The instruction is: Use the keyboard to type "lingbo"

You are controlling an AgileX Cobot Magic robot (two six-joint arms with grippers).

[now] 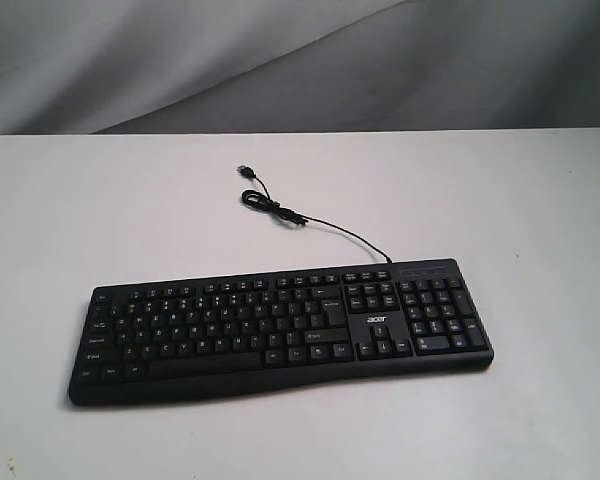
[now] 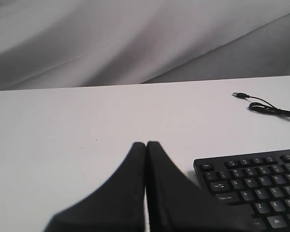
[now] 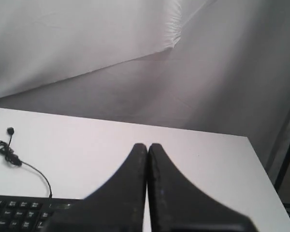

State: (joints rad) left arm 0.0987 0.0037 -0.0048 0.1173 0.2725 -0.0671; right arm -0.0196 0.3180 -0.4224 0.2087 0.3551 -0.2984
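The long black keyboard point(image 1: 280, 328) with white legends and an "acer" logo lies across the white table, number pad to the right. Its thin black USB cable point(image 1: 280, 212) curls away toward the back. Neither arm shows in the exterior view. In the left wrist view my left gripper point(image 2: 146, 144) is shut with nothing in it, above bare table beside the Esc end of the keyboard point(image 2: 256, 186). My right gripper point(image 3: 147, 146) is likewise shut and empty, and only a corner of the keyboard point(image 3: 14, 212) shows beside it.
The white table point(image 1: 130, 210) ends at a far edge against a grey cloth backdrop point(image 1: 300, 60). The cable's loose plug point(image 2: 239, 94) lies on the table behind the keyboard. In the right wrist view the table's side edge point(image 3: 261, 164) is close.
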